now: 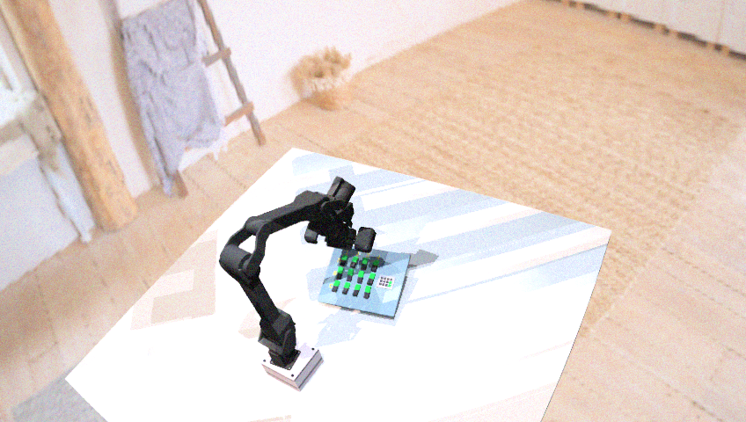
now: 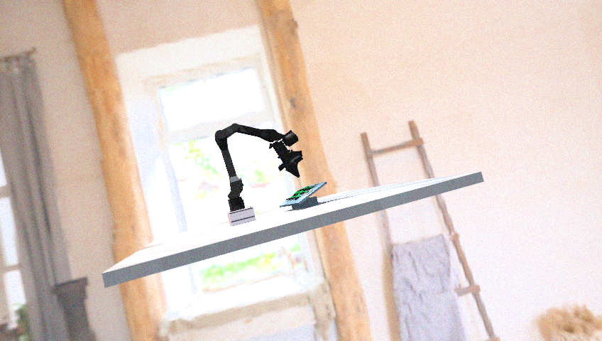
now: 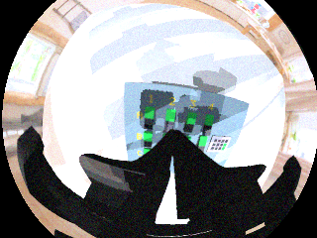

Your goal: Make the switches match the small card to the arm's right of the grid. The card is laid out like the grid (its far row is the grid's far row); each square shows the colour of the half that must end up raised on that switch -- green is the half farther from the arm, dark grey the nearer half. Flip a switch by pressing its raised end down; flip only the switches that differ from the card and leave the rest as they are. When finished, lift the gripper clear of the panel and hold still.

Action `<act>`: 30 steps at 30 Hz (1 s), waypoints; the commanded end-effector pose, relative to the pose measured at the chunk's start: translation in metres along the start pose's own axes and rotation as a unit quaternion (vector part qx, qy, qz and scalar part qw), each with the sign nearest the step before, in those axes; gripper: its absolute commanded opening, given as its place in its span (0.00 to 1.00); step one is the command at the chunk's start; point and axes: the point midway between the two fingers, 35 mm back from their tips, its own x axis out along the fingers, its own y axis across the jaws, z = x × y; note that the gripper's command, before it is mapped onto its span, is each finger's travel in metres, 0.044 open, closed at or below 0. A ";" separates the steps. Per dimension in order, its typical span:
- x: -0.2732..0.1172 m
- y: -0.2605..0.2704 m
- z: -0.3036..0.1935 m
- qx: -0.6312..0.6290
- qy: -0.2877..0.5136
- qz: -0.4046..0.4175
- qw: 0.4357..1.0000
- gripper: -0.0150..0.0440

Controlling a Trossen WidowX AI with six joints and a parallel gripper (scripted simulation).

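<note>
We see the gripper [image 2: 297, 172] hanging above the far part of the panel [image 1: 403, 272], with a visible gap of air between its tip and the switches in the exterior view. Its fingers are pressed together with nothing between them; in the wrist view they form one dark wedge pointing at the grid.

The panel is a pale blue plate, tilted up at its far edge on a dark base, and it sits on the white table [image 1: 471, 334] roughly in the middle, a little nearer the edge where the arm's base [image 1: 293, 367] is mounted than the opposite edge. The base stands on the table's near side, left of centre, as the top view shows it.

On the panel the switches [image 1: 355, 274] stand in a grid of rows and columns, each with a green half and a dark grey half. From the top view we count about three rows of four, though the arm's wrist hides part of the far row, so we may be missing some. Which half is raised on each switch is too small for us to tell.

The card [image 1: 386, 282] lies on the same plate just beside the grid, on the arm's right, toward the panel's near corner. It shows a small pattern of green and dark squares.
</note>
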 end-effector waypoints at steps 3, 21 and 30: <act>-0.003 -0.015 -0.003 -0.002 0.006 0.003 1.000 0.25; 0.041 -0.031 -0.003 -0.002 0.018 0.002 1.000 0.25; 0.050 -0.031 -0.003 -0.002 0.018 0.002 1.000 0.25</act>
